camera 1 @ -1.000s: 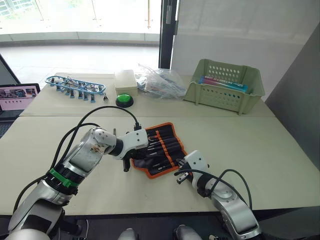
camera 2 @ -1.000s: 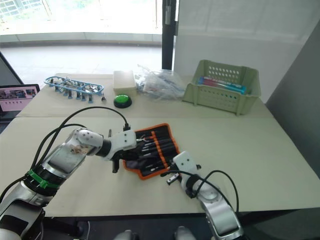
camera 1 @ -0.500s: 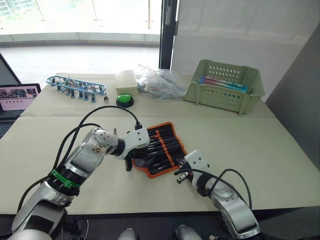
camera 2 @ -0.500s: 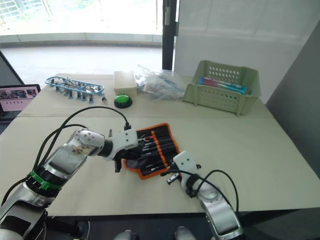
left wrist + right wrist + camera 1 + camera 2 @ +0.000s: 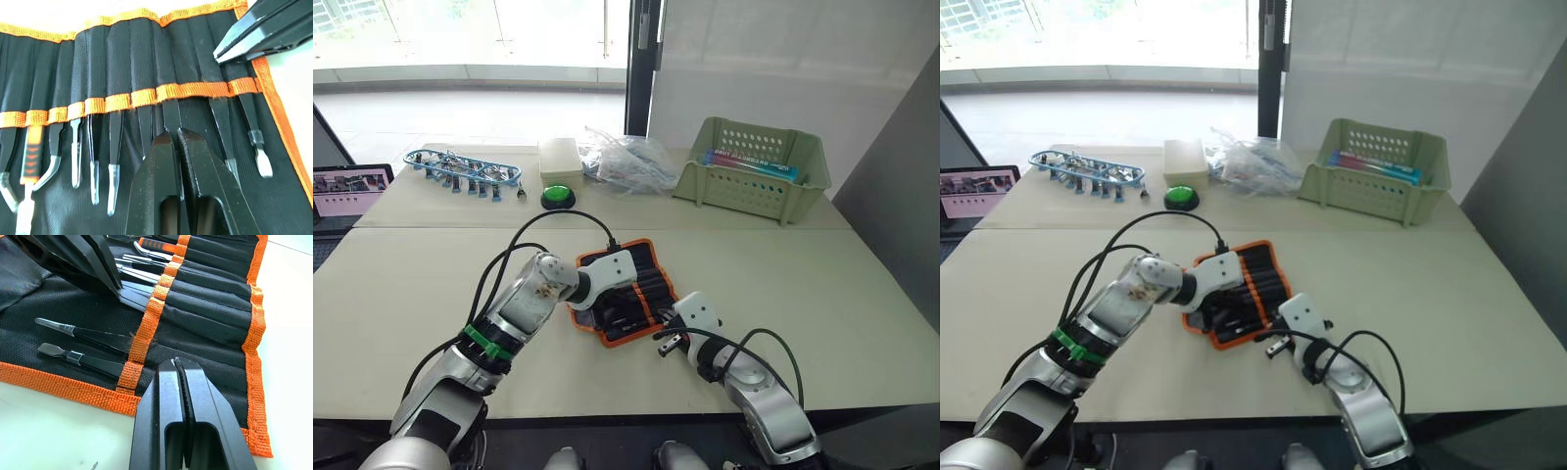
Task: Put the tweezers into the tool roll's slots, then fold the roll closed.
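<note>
The black fabric tool roll with orange trim [image 5: 631, 294] was laid open on the pale table [image 5: 822, 294], near its front edge, between the two arms. In the left wrist view, the slim black pointed tweezers [image 5: 115, 152] were seen seated in the row of narrow slots, their tips showing below the orange band; an orange-handled piece sat in a slot near one end.

The left tool [image 5: 173, 134] was pressed down onto the middle of the roll, its two black fingers brought together with the shank of one tweezer between their tips, right at the slot band. Whether that tweezer was truly gripped or merely pushed could not be told for certain, though it looked clamped. The right tool [image 5: 177, 363] was closed with nothing between its fingers and was rested on the roll's near end by the orange border, seemingly to pin the fabric.

The slotting step was judged to be at its end, with a last tweezer being seated. The next move would call for that tweezer to be released, both tools to be lifted clear, and one flap of the roll to be taken by its orange edge and folded over.
</note>
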You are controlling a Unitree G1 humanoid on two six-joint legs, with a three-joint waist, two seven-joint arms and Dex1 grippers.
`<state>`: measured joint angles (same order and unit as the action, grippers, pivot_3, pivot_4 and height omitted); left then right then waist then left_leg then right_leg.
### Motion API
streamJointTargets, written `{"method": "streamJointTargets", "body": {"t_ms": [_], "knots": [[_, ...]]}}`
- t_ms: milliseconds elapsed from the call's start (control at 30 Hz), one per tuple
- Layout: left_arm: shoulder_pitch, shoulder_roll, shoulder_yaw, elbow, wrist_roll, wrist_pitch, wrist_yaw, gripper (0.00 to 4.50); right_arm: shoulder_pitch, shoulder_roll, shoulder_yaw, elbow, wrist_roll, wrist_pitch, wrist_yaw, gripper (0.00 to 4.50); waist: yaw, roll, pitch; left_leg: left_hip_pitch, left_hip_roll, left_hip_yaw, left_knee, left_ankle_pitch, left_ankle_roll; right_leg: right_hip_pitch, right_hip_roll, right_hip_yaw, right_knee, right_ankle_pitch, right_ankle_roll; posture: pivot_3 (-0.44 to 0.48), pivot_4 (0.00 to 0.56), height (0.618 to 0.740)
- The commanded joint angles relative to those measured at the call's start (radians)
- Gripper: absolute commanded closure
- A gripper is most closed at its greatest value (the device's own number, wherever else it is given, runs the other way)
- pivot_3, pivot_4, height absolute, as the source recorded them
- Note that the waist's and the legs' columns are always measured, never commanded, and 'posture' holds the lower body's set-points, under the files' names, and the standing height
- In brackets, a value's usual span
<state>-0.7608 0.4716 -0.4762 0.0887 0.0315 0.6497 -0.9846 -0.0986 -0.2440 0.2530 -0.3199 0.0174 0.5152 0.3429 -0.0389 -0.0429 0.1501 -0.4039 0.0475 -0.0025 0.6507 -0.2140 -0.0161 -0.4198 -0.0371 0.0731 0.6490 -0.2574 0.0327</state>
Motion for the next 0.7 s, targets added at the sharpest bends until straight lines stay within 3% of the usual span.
{"method": "streamJointTargets", "body": {"t_ms": [33, 100, 300, 533, 567, 700], "knots": [[-0.027, -0.030, -0.002, 0.023, 0.014, -0.053, 0.013, 4.49, 0.008, 0.004, 0.022, 0.024, -0.005, 0.024, 0.006, 4.50, 0.000, 0.000, 0.000, 0.000, 0.000, 0.000, 0.000, 0.000, 0.000, 0.000, 0.000, 0.000, 0.000, 0.000, 0.000, 0.000, 0.150, 0.738], [-0.028, -0.037, 0.011, 0.029, 0.013, -0.055, 0.018, 4.49, 0.008, 0.003, 0.022, 0.024, -0.005, 0.025, 0.007, 4.50, 0.001, 0.000, 0.000, 0.000, 0.000, 0.000, 0.001, 0.000, 0.000, 0.000, 0.000, 0.000, 0.000, 0.000, 0.000, 0.000, 0.150, 0.738], [-0.009, 0.003, 0.105, -0.078, -0.045, -0.016, 0.003, 2.55, 0.008, 0.004, 0.025, 0.028, -0.005, 0.023, 0.007, 4.50, -0.005, 0.000, 0.000, -0.001, 0.000, 0.000, 0.001, 0.000, 0.000, -0.001, 0.000, 0.000, 0.000, 0.000, 0.000, 0.000, 0.150, 0.738], [0.164, 0.203, 0.377, -0.376, -0.208, 0.164, -0.025, 0.22, 0.001, -0.001, 0.022, 0.045, -0.004, 0.014, 0.017, 4.50, -0.013, 0.001, 0.000, 0.000, 0.001, 0.000, -0.001, 0.000, 0.000, -0.001, 0.001, 0.001, 0.001, 0.000, 0.000, 0.000, 0.150, 0.738], [0.202, 0.228, 0.421, -0.406, -0.229, 0.188, -0.018, 0.03, 0.000, -0.002, 0.022, 0.047, -0.004, 0.013, 0.019, 4.50, -0.015, 0.001, 0.000, 0.001, 0.002, 0.000, -0.001, 0.000, 0.000, -0.001, 0.001, 0.001, 0.000, 0.000, 0.000, 0.000, 0.150, 0.738], [0.450, 0.302, 0.637, -0.509, -0.260, 0.211, 0.037, 0.03, -0.001, -0.008, 0.023, 0.055, -0.003, 0.005, 0.031, 4.50, -0.008, 0.001, 0.000, 0.002, 0.002, 0.000, -0.001, 0.000, 0.000, 0.000, 0.001, 0.001, 0.000, 0.000, 0.000, 0.000, 0.150, 0.738]]}}
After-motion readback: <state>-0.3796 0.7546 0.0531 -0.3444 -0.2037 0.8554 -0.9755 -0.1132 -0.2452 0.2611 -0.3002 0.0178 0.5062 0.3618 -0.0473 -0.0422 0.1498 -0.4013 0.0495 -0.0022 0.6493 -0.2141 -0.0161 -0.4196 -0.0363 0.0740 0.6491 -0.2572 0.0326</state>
